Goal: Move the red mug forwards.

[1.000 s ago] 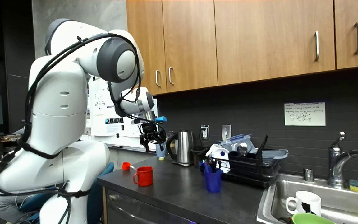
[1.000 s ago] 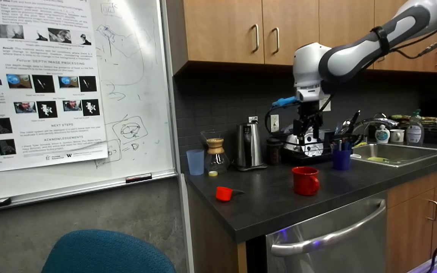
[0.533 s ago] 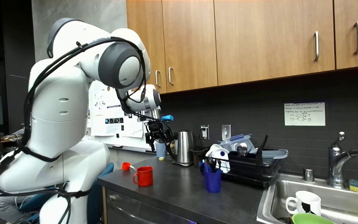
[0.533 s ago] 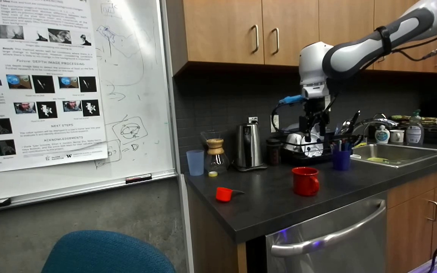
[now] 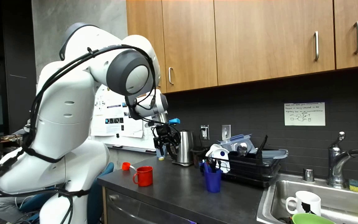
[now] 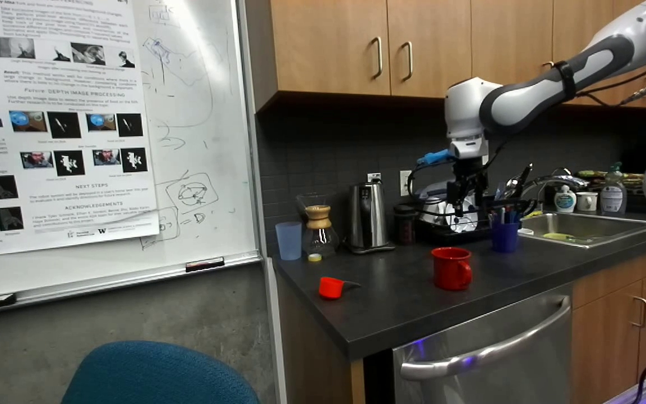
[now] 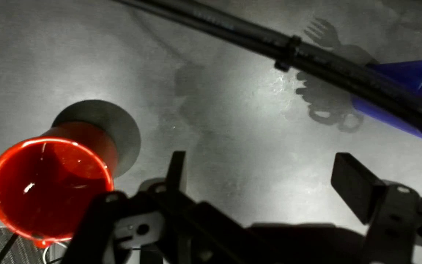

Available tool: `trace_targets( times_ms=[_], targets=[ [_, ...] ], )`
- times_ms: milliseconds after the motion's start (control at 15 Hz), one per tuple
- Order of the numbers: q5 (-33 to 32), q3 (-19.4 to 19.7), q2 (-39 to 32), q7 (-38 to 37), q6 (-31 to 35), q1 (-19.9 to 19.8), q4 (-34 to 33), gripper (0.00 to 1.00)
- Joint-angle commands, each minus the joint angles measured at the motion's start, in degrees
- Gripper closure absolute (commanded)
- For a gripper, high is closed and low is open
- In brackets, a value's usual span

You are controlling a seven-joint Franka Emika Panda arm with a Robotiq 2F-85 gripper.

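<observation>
Exterior views both show wooden wall cabinets [image 5: 186, 43] above a long, dark counter [image 5: 179, 183]. A white robot arm [image 5: 68, 109] bends out over the counter. Toward the back stands a black dish rack [image 5: 250, 168], with a steel kettle [image 6: 369, 216] near it. The black gripper [image 7: 264, 179] hangs in the air above the counter; the wrist view shows its two fingers [image 7: 355, 187] spread wide, counter showing between them. A blue cup [image 6: 504, 237] stands in front of the rack. The red mug [image 6: 450, 269] sits upright on the counter near the front edge, lower than the gripper; the wrist view has it at picture left, partly hidden behind the gripper. Smallest is a red scoop [image 6: 331, 288] near the counter's end.
</observation>
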State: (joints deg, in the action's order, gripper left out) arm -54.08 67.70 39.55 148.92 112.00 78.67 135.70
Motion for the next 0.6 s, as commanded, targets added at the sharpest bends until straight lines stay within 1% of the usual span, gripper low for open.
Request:
trace_targets(
  times_ms=[0, 267, 533],
  targets=[
    [-5.3, 4.8, 3.2, 0.0, 0.3, 4.0, -2.2, 0.0],
    [-9.1, 9.1, 4.6, 0.0, 0.5, 6.3, -5.3, 0.0],
    [-11.9, 12.3, 6.4, 0.0, -0.2, 7.8, -8.7, 0.0]
  ],
)
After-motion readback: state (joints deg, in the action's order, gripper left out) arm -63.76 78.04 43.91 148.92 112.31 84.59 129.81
